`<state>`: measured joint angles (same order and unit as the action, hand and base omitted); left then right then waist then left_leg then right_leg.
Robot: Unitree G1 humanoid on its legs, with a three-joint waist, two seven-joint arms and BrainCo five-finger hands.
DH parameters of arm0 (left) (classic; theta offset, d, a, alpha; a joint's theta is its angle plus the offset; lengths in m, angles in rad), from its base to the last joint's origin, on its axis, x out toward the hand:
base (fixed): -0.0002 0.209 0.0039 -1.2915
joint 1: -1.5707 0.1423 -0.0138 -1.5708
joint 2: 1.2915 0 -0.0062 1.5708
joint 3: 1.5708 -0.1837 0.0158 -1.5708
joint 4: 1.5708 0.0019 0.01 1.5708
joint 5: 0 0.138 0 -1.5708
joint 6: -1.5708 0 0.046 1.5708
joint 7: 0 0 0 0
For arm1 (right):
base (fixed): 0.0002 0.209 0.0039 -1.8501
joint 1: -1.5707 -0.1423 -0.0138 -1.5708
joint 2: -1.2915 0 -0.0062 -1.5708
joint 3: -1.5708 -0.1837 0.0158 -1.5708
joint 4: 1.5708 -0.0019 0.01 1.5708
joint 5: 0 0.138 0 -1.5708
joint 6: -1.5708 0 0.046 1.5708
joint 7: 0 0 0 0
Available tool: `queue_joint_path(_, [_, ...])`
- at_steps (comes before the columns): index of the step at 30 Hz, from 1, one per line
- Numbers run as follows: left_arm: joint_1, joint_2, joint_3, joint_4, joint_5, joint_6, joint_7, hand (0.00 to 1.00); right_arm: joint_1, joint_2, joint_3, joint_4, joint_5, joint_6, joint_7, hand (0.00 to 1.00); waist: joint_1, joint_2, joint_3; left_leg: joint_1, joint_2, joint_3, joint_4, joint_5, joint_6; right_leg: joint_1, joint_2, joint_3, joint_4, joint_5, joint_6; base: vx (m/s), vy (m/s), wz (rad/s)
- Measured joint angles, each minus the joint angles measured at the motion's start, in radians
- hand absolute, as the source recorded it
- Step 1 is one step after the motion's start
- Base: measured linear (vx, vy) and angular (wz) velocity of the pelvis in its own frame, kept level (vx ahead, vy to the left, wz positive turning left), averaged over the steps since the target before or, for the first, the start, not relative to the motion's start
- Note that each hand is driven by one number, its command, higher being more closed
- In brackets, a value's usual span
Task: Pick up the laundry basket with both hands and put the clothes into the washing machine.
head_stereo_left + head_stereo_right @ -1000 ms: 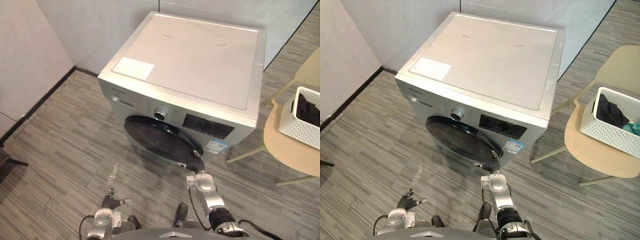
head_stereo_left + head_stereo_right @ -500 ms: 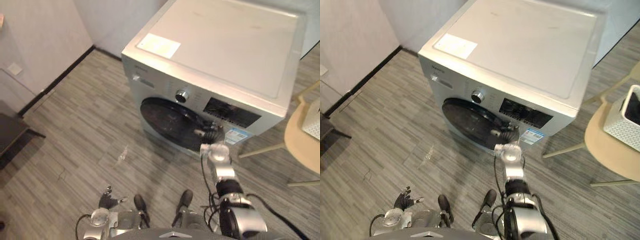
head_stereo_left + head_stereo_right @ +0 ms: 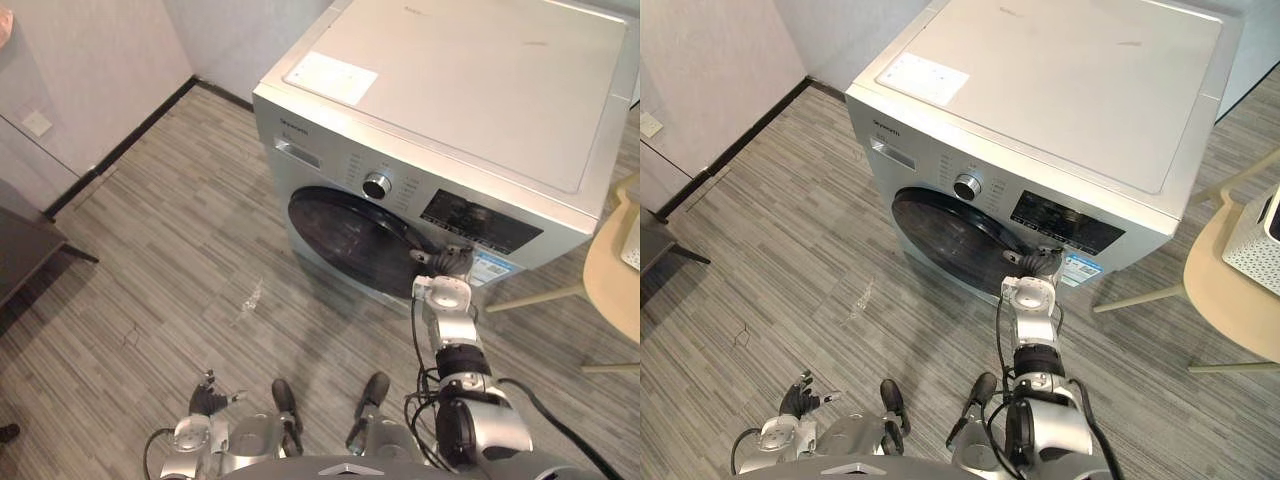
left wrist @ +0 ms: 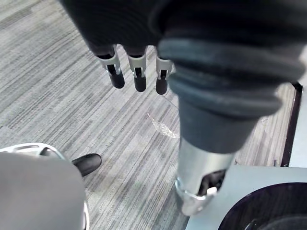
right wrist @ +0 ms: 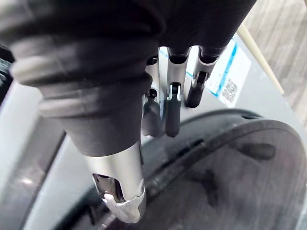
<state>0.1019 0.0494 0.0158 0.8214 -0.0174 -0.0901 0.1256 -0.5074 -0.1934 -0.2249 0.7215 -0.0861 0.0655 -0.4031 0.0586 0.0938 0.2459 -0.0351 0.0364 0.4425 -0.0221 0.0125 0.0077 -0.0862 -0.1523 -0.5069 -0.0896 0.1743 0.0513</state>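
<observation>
Two robot hands, both empty, before a front-loading washing machine (image 3: pixel 450 90). The right robot hand (image 3: pixel 448 262) is raised to the right-side rim of the machine's dark round door (image 3: pixel 350 235), its fingers (image 5: pixel 169 108) loosely bent and spread, closed on nothing. Contact with the rim cannot be confirmed, nor whether the door is latched. The left robot hand (image 3: pixel 205 393) hangs low over the floor (image 3: pixel 150 260) in front of the machine, well short of it, fingers (image 4: pixel 139 79) straight. The white perforated laundry basket (image 3: pixel 1252 245) stands on a pale round chair (image 3: pixel 1230 310) to the right of the machine, well apart from both hands and nearer the right arm. Too little of it shows to judge its long axis. Judged step: opening the door; the two-handed basket lift is not yet begun and calls for a turn toward the machine's right.
</observation>
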Motion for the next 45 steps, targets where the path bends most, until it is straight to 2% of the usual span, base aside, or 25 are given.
queue_joint_path(1, [0.001,0.001,-0.012,-0.021,0.0,0.0,-0.002,0.0,-0.037,-0.039,0.066,0.071,0.088,-0.025,0.05,0.0,0.002,0.001,0.014,-0.001,-0.003,-0.001,-0.002,0.002,0.002,-0.001,-0.003,0.001,0.0,0.003,-0.001,-0.05,0.039,0.0])
queue_joint_path(2, [0.002,0.005,-0.021,-0.032,0.0,0.001,-0.014,0.0,-0.074,-0.079,0.112,0.123,0.238,-0.053,0.13,0.0,0.003,0.001,0.02,-0.006,-0.005,-0.001,-0.01,0.006,0.003,-0.011,-0.007,0.002,0.0,0.004,0.0,-0.05,0.033,-0.01])
queue_joint_path(3, [0.003,0.006,-0.023,-0.032,0.0,0.003,-0.026,0.0,-0.09,-0.103,0.148,0.151,0.313,-0.055,0.184,0.0,0.003,0.0,0.02,-0.007,-0.009,-0.002,-0.019,0.012,0.004,-0.016,-0.008,0.002,0.0,0.006,0.001,-0.04,0.023,0.01])
queue_joint_path(4, [0.003,0.01,-0.036,-0.033,0.0,0.005,-0.048,0.0,-0.101,-0.157,0.228,0.186,0.441,-0.065,0.284,0.0,0.004,0.0,0.021,-0.01,-0.011,-0.005,-0.03,0.015,0.0,-0.022,-0.009,0.001,0.0,0.007,0.002,-0.02,0.018,0.03])
queue_joint_path(5, [0.004,0.011,-0.04,-0.033,0.0,0.007,-0.057,0.0,-0.103,-0.177,0.263,0.199,0.5,-0.065,0.332,0.0,0.004,-0.001,0.021,-0.01,-0.012,-0.007,-0.033,0.017,-0.001,-0.022,-0.009,-0.001,0.0,0.007,0.002,0.0,0.014,0.03])
queue_joint_path(6, [0.009,0.012,-0.043,-0.033,0.0,0.008,-0.085,0.0,-0.104,-0.203,0.338,0.201,0.665,-0.041,0.433,0.0,0.006,-0.004,0.022,-0.008,-0.01,-0.008,-0.033,0.024,0.004,-0.02,-0.006,-0.001,0.0,0.009,-0.002,0.0,0.0,0.0])
queue_joint_path(7, [0.01,0.012,-0.049,-0.034,0.0,0.008,-0.093,0.0,-0.108,-0.205,0.383,0.197,0.743,-0.033,0.482,0.0,0.008,-0.004,0.022,-0.005,-0.008,-0.008,-0.033,0.026,0.002,-0.018,-0.004,-0.002,0.0,0.009,-0.002,0.0,0.0,0.0])
queue_joint_path(9, [0.013,0.012,-0.051,-0.068,-0.01,0.006,-0.098,0.0,-0.115,-0.203,0.477,0.196,0.893,0.002,0.55,0.0,0.03,-0.006,0.021,0.001,0.0,-0.011,-0.033,0.029,-0.003,-0.01,0.007,-0.005,0.0,0.008,-0.003,0.03,-0.029,0.02])
queue_joint_path(10, [0.014,0.013,-0.049,-0.077,-0.021,0.002,-0.097,0.0,-0.113,-0.206,0.492,0.196,0.927,0.015,0.568,0.0,0.031,-0.009,0.021,0.001,0.004,-0.017,-0.033,0.03,-0.005,-0.006,0.009,-0.011,0.0,0.007,-0.005,0.03,-0.051,0.25])
queue_joint_path(11, [0.012,0.011,-0.037,-0.108,-0.042,0.0,-0.094,0.0,-0.098,-0.202,0.499,0.175,1.011,0.028,0.619,0.0,0.032,-0.01,0.021,0.0,0.01,-0.037,-0.033,0.036,-0.009,0.005,0.014,-0.033,0.0,-0.002,-0.009,0.02,-0.034,0.29])
queue_joint_path(14, [0.017,0.011,-0.009,-0.201,-0.085,-0.008,-0.064,0.0,-0.057,-0.155,0.536,0.023,1.154,0.0,0.692,0.0,0.049,-0.011,0.021,-0.003,0.024,-0.067,-0.033,0.041,-0.022,0.019,0.022,-0.06,0.0,-0.021,-0.008,0.02,-0.041,0.28])
queue_joint_path(16, [0.031,0.008,-0.006,-0.319,-0.105,-0.016,-0.057,0.0,-0.013,-0.133,0.559,-0.017,1.184,-0.024,0.695,0.0,0.062,-0.014,0.019,-0.009,0.03,-0.099,-0.033,0.043,-0.025,0.032,0.026,-0.09,0.0,-0.029,-0.011,0.04,-0.034,0.45])
queue_joint_path(17, [0.035,0.006,-0.004,-0.395,-0.123,-0.028,-0.045,0.0,0.041,-0.139,0.578,-0.053,1.201,-0.027,0.723,0.0,0.075,-0.019,0.017,-0.018,0.031,-0.117,-0.032,0.045,-0.027,0.034,0.026,-0.108,0.0,-0.031,-0.013,0.05,-0.027,0.47])
queue_joint_path(21, [0.041,-0.022,0.052,-0.6,-0.137,-0.047,-0.009,0.0,0.162,-0.11,0.625,-0.108,1.199,-0.035,0.764,0.0,0.08,-0.029,0.009,-0.02,0.03,-0.143,-0.032,0.049,-0.023,0.048,0.023,-0.125,0.002,-0.037,-0.006,0.07,0.001,0.24])
queue_joint_path(23, [0.036,-0.045,0.079,-0.732,-0.115,-0.066,0.041,0.0,0.219,-0.09,0.633,-0.11,1.192,-0.05,0.764,0.0,0.083,-0.045,-0.001,-0.02,0.028,-0.146,-0.032,0.049,-0.023,0.052,0.021,-0.128,0.004,-0.039,-0.003,0.07,0.014,0.13])
queue_joint_path(26, [-0.007,-0.078,0.139,-0.945,0.03,-0.079,0.165,0.0,0.29,-0.043,0.645,-0.098,1.144,-0.066,0.764,0.0,0.08,-0.073,-0.021,-0.018,0.025,-0.15,-0.033,0.05,-0.023,0.056,0.021,-0.13,0.006,-0.041,-0.003,0.05,0.014,0.07])
queue_joint_path(28, [-0.05,-0.077,0.117,-1.1,0.158,-0.097,0.248,0.0,0.331,-0.002,0.643,-0.035,1.098,-0.074,0.763,0.0,0.07,-0.077,-0.024,-0.008,0.02,-0.169,-0.034,0.052,-0.019,0.078,0.017,-0.129,0.004,-0.041,-0.002,0.02,0.037,0.24])
queue_joint_path(31, [-0.064,-0.037,0.024,-1.177,0.198,-0.148,0.259,0.0,0.383,0.032,0.642,0.038,1.013,-0.083,0.75,0.0,0.072,-0.079,-0.042,-0.002,0.018,-0.169,-0.037,0.051,-0.018,0.085,0.013,-0.123,0.0,-0.043,0.001,-0.03,0.045,0.06])
queue_joint_path(34, [-0.038,0.019,-0.075,-1.147,0.135,-0.165,0.152,0.0,0.418,0.054,0.609,0.12,0.846,-0.084,0.722,0.0,0.065,-0.08,-0.061,-0.003,0.021,-0.166,-0.033,0.039,-0.03,0.08,0.012,-0.11,0.0,-0.043,0.001,-0.04,0.026,-0.09])
queue_joint_path(36, [-0.022,0.076,-0.137,-1.027,-0.035,-0.167,0.002,0.0,0.42,0.063,0.542,0.242,0.655,-0.082,0.712,0.0,0.043,-0.082,-0.083,-0.019,0.026,-0.149,-0.032,0.041,-0.034,0.052,0.018,-0.091,0.0,-0.043,0.0,-0.03,0.006,-0.24])
queue_joint_path(38, [-0.036,0.123,-0.175,-0.882,-0.191,-0.15,-0.116,0.0,0.421,0.062,0.484,0.314,0.472,-0.07,0.686,0.0,0.037,-0.081,-0.084,-0.025,0.031,-0.121,-0.032,0.043,-0.036,0.029,0.022,-0.061,0.0,-0.04,-0.003,-0.02,-0.004,-0.43])
queue_joint_path(39, [-0.075,0.159,-0.217,-0.721,-0.269,-0.129,-0.177,0.0,0.4,0.059,0.431,0.363,0.382,-0.059,0.673,0.0,0.025,-0.081,-0.083,-0.044,0.034,-0.104,-0.029,0.045,-0.038,0.001,0.025,-0.044,0.0,-0.035,-0.006,-0.04,-0.013,-0.54])
queue_joint_path(41, [-0.172,0.206,-0.268,-0.461,-0.376,-0.038,-0.25,0.0,0.363,0.059,0.344,0.399,0.251,-0.055,0.626,0.0,-0.005,-0.088,-0.066,-0.103,0.043,-0.073,-0.016,0.056,-0.034,-0.071,0.029,-0.013,0.001,-0.013,-0.023,-0.05,-0.021,-0.52])
queue_joint_path(42, [-0.248,0.234,-0.277,-0.356,-0.407,0.002,-0.287,0.0,0.319,0.054,0.29,0.405,0.214,-0.042,0.59,0.0,-0.019,-0.097,-0.008,-0.138,0.05,-0.052,0.015,0.054,-0.031,-0.107,0.031,0.01,0.007,0.007,-0.037,-0.06,-0.018,-0.41])
queue_joint_path(45, [-0.38,0.274,-0.286,-0.246,-0.41,0.023,-0.31,0.0,0.269,0.031,0.216,0.404,0.204,-0.04,0.539,0.0,-0.029,-0.099,0.074,-0.229,0.068,-0.033,0.11,0.032,-0.018,-0.17,0.031,0.032,0.007,0.032,-0.051,-0.09,-0.005,-0.26])
